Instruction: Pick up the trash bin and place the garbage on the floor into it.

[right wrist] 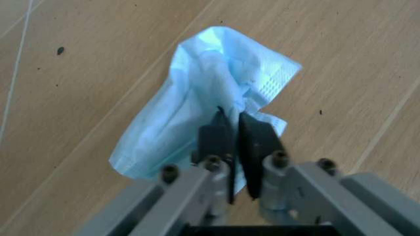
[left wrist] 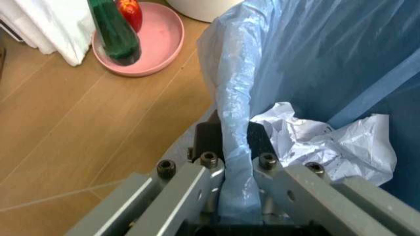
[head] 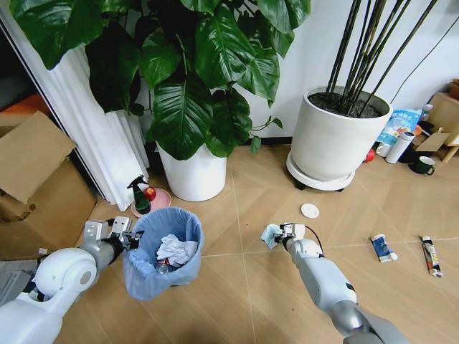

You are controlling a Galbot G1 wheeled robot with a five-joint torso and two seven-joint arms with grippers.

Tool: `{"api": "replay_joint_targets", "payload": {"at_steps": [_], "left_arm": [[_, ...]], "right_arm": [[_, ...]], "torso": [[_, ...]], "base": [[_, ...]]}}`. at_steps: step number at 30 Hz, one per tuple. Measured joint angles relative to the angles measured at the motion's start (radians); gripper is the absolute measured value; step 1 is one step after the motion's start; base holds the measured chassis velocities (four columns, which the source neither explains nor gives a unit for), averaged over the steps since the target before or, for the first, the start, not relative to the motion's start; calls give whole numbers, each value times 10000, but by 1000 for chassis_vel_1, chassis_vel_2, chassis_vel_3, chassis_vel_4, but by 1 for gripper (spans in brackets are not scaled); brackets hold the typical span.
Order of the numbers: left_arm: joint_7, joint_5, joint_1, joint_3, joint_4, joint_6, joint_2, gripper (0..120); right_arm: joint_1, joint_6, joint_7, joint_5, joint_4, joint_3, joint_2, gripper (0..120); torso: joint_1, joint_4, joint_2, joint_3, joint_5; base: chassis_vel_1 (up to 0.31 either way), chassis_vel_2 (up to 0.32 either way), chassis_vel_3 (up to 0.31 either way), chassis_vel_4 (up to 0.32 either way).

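The left gripper [head: 128, 236] is clamped on the rim of the trash bin [head: 163, 252]. In the left wrist view its fingers [left wrist: 208, 142] pinch the rolled edge of the light-blue bag [left wrist: 315, 54] with the rim between them. That grip seems meant to carry the bin by its edge and keep its mouth open toward the other arm. Whether the bin is lifted or resting on the floor [head: 237, 301] I cannot tell. Crumpled white paper [head: 176, 250] already lies inside it.

The right gripper [head: 281, 233] holds a piece of garbage, a pale blue face mask [right wrist: 210, 103]. In the right wrist view the fingers [right wrist: 257, 140] are nearly closed, with a fold of the mask caught between them, and the rest lies loose on the wood planks. The mask sits to the right of the bin, near it but clearly apart. I judge it is bound for the opening, where it has only to be let go above the bag.

More litter waits on the floor: a small white lid [head: 310, 210] just beyond the right gripper, a blue-and-white wrapper [head: 382, 247] further right, and a red-and-white wrapper [head: 431, 256] near the edge. Behind the bin stand a pink dish [head: 159, 199] with a green spray bottle [head: 139, 196], and two white plant pots [head: 192, 172].
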Motion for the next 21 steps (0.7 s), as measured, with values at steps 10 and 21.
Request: {"api": "replay_joint_targets", "payload": {"at_steps": [10, 21], "left_arm": [[37, 12, 49, -44, -87, 0, 14, 0], [38, 84, 61, 18, -149, 0, -25, 0]], "right_arm": [[-933, 108, 196, -552, 2301, 34, -337, 0], [-1509, -130, 217, 295, 5727, -348, -782, 0]], "torso": [[0, -2, -1, 0, -1], [0, -1, -1, 0, -1]], "base": [[0, 0, 0, 0], [0, 0, 0, 0]]}}
